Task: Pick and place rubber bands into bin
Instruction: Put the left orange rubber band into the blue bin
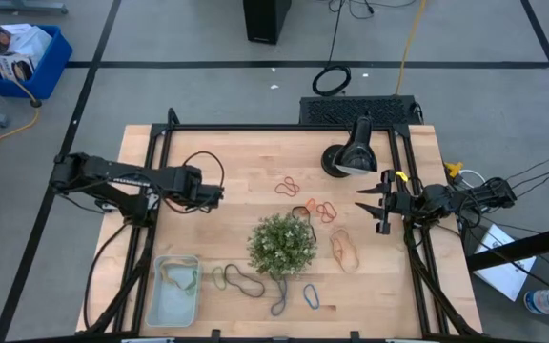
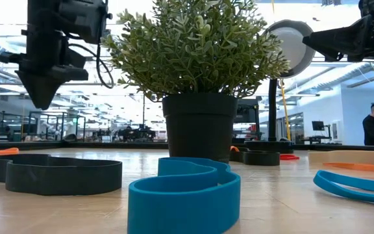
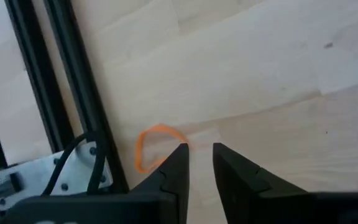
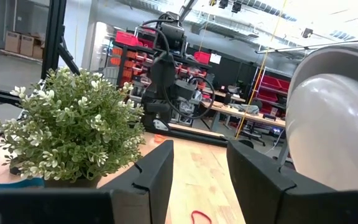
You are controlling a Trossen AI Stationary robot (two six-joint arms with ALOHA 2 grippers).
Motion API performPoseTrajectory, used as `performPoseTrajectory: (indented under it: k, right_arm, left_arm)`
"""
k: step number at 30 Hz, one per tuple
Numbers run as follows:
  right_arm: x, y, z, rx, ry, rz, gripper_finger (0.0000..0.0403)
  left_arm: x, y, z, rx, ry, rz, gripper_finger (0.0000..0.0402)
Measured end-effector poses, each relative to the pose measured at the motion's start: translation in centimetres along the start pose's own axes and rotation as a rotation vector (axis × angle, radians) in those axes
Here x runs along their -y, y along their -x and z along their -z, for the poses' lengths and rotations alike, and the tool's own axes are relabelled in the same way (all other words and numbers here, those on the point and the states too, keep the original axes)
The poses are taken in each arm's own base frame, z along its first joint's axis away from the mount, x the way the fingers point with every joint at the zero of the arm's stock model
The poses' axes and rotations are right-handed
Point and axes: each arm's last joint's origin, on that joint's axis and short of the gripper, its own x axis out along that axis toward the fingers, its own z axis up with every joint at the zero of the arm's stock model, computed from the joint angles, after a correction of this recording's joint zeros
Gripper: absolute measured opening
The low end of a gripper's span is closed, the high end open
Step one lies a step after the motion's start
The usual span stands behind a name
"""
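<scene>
left fingers [image 3: 199,163] narrowly parted, empty, over orange rubber band [image 3: 155,144] | right fingers [image 4: 199,169] open, empty

No legible text, label, brand, no. or sign is seen in any view. Printed paper in the deep-blue bin [image 1: 22,57] on the floor is noted, but nothing on it can be read.

Plant [image 1: 282,244] hides part of rubber bands [image 1: 324,211].
</scene>
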Motion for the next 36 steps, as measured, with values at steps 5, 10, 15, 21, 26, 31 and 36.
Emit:
performPoseTrajectory:
  k: [5,10,15,21,26,31,36]
  right_arm:
    - [0.0,0.0,0.0,0.001,0.001,0.0,0.0146]
    - [0.0,0.0,0.0,0.001,0.002,0.0,0.0146]
    - [0.0,0.0,0.0,0.0,0.003,0.0,0.0146]
    - [0.0,0.0,0.0,0.0,0.003,0.0,0.0146]
    - [0.0,0.0,0.0,0.0,0.003,0.0,0.0146]
    - [0.0,0.0,0.0,0.0,0.01,0.0,0.0146]
    - [0.0,0.0,0.0,0.0,0.011,0.0,0.0146]
  left_arm:
    - [0.3,0.0,-0.1,0.009,-0.088,0.028,0.0087]
    - [0.3,0.0,-0.2,-0.004,-0.044,0.04,0.0089]
    - [0.2,-0.2,-0.4,-0.062,-0.04,0.056,0.0142]
    - [0.1,-0.2,-0.7,-0.027,-0.093,0.04,0.0246]
    - [0.3,-0.2,-0.6,-0.044,-0.051,0.062,0.0294]
    - [0.4,-0.2,-0.8,-0.07,0.132,0.076,0.0311]
    - [-0.1,-1.2,-0.9,-0.109,0.317,0.007,0.0299]
